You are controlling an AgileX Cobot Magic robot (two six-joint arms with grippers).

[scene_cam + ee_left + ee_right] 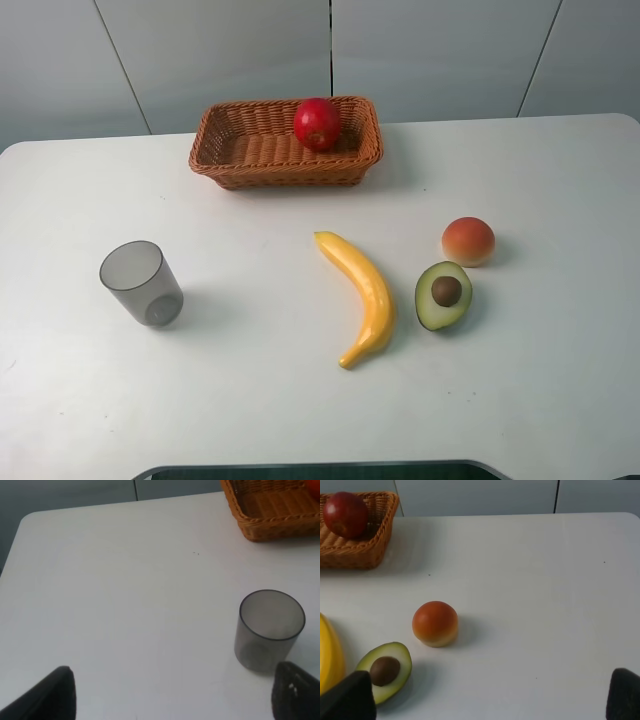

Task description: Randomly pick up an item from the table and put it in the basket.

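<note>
Already the apple (317, 123) sits inside the basket (215, 155), so little is left to spoil.
Both tools, left (170, 692) and right (490, 695), hang spread and empty above the counter (560, 380). As I judge it, a careless left sweep could tip the cup (142, 282), and a right one could nudge the peach (435, 623) or avocado (385, 670).

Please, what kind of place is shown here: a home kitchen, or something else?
Probably a robot test bench, not a kitchen: a bare white table before plain grey wall panels, with only a basket, a cup and a few fruits laid out.
</note>
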